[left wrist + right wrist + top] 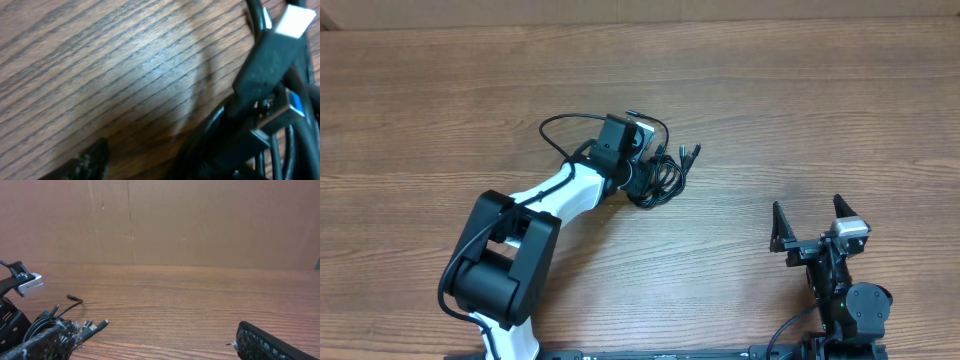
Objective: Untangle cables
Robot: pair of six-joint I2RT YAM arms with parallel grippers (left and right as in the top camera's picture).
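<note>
The cables [661,177] are thin black cords bunched in a loose, tangled knot lying flat on the desk, just beside the left fingers [92,159] and well apart from the right fingers [778,228]. Close up, a silver-tipped plug [296,21] lies slanted across the looped strands. A blue-lined plug [294,107] sits just below it in the bundle.
</note>
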